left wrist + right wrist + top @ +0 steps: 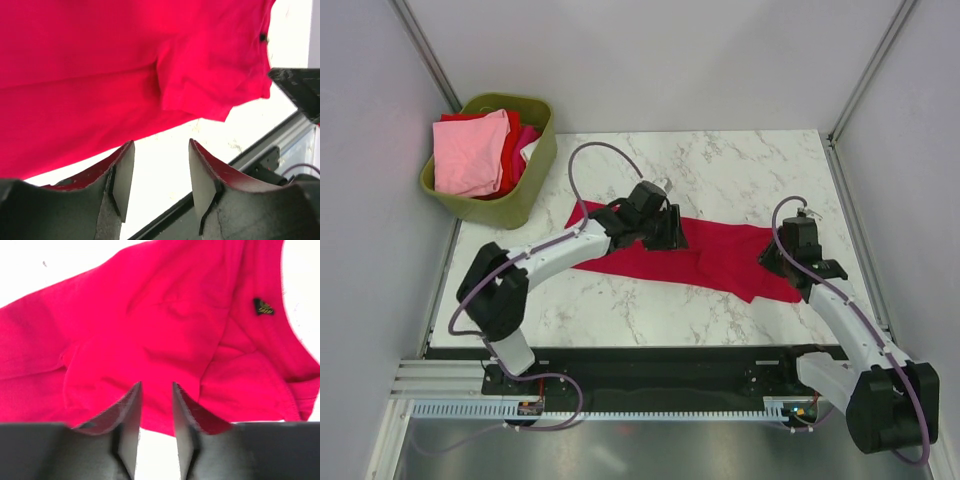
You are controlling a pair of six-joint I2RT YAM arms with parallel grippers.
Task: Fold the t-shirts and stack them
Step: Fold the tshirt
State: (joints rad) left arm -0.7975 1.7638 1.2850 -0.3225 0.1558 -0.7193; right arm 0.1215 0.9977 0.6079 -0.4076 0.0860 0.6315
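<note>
While the crimson t-shirt [720,258] lies across the middle of the marble table [740,165] as a long band running left to right, both arms reach over it. Left gripper [670,235] is above the band's left half. In its wrist view the fingers [122,175] stand well spread with bare tabletop between them, nothing pinched, and the cloth's near edge lies just beyond the tips. Right gripper [782,262] is at the band's right end. Its fingers [131,425] are parted by a narrower gap and hold nothing, with red cloth beyond the tips. Small dark neck label [263,306] faces up near the collar curve, and a sleeve is bunched beside it. Cloth is wrinkled and doubled over in places. Olive-green basket [535,185] stands at the table's far left corner, well apart from the band. It holds a light pink shirt [470,155] on top, with red and magenta cloth [527,140] beside it.
</note>
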